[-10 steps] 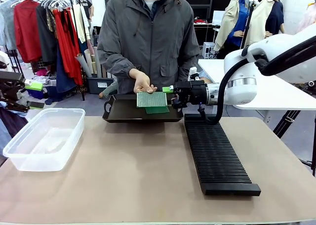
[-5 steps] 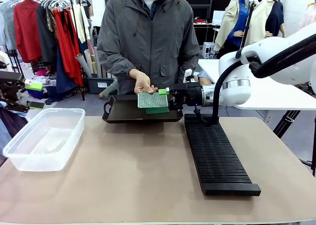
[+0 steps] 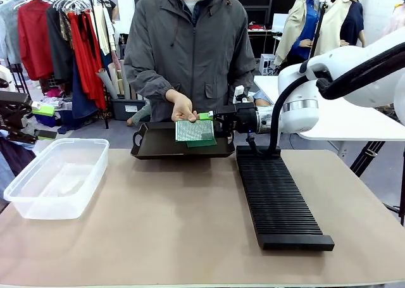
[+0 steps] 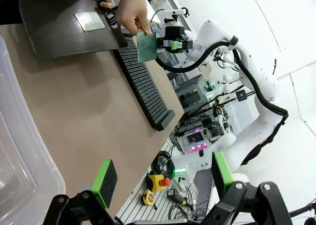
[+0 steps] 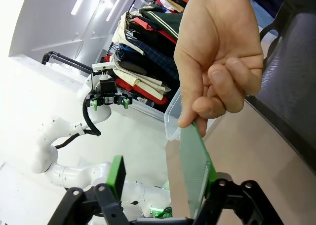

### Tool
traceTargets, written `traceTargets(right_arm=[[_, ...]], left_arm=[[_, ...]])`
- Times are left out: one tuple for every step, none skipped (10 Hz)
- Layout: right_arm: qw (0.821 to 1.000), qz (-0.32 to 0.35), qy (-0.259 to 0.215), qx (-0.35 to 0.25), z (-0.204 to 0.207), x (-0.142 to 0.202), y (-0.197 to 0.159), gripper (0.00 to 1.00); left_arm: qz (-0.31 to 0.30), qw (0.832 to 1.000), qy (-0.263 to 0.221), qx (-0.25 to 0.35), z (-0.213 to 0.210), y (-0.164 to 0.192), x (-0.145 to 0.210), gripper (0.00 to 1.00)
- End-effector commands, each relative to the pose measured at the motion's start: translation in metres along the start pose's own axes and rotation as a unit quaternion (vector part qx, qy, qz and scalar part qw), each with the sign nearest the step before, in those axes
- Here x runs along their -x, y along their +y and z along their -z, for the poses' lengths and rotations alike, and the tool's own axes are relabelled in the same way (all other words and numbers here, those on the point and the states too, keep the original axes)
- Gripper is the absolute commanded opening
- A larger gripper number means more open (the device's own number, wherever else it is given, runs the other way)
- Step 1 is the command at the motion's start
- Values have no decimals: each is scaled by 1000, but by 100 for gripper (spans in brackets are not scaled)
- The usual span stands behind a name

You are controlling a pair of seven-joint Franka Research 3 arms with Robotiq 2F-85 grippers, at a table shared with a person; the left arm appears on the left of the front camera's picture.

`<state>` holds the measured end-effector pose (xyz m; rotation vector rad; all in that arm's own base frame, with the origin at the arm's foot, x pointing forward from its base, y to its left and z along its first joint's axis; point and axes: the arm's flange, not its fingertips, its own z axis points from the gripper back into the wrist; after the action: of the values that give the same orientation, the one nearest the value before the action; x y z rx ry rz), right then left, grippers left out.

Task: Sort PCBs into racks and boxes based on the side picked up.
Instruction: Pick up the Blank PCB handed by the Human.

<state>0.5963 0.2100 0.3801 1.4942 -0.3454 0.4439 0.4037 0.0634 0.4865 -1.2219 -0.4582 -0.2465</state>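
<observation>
1. Front view: the bench (image 3: 190, 237) carries the box (image 3: 57, 177) at the left. The box is clear and stands with its open side up.
2. The rack (image 3: 278, 202) lies on the right half of the bench. It runs from near to far with its slots crosswise.
3. The left robot hand (image 4: 163, 178) hangs at far left, higher than the box. In the left wrist view its two fingers stand wide apart with nothing between them.
4. The tray (image 3: 158, 150) sits at the far edge of the bench, near the middle. A second PCB (image 3: 204, 142) lies flat in it.
5. The PCB (image 3: 194, 130) is above the tray, clear of it and tilted, with its dot-grid face toward the front camera. The person's hand (image 3: 183, 107) pinches it at its far-left corner.
6. The right robot hand (image 3: 211, 123) extends from the right, above the far end of the rack, to the right edge of the PCB.
7. In the right wrist view the PCB stands edge-on between the two fingers of the right robot hand, close against one of them. The opposite green pad (image 5: 117, 178) stands apart from the board, so the jaws are partly open and do not clamp it.
8. The person stands at the far side of the bench in a grey jacket.
</observation>
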Motion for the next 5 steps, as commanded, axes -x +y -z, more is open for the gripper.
traceTargets(right_arm=[[1000, 12, 11, 9, 8, -11, -1, 45], [1000, 17, 12, 10, 10, -12, -2, 26], [1000, 21, 15, 11, 12, -12, -3, 7], [1000, 22, 16, 11, 12, -12, -3, 0], [1000, 23, 15, 11, 12, -13, -3, 0]], left_arm=[[-2, 1000, 2, 0, -1, -2, 1, 100], [-2, 1000, 2, 0, -1, -2, 1, 100], [-2, 1000, 2, 0, -1, -2, 1, 100], [-2, 1000, 2, 0, -1, -2, 1, 100], [-2, 1000, 2, 0, -1, -2, 1, 100]])
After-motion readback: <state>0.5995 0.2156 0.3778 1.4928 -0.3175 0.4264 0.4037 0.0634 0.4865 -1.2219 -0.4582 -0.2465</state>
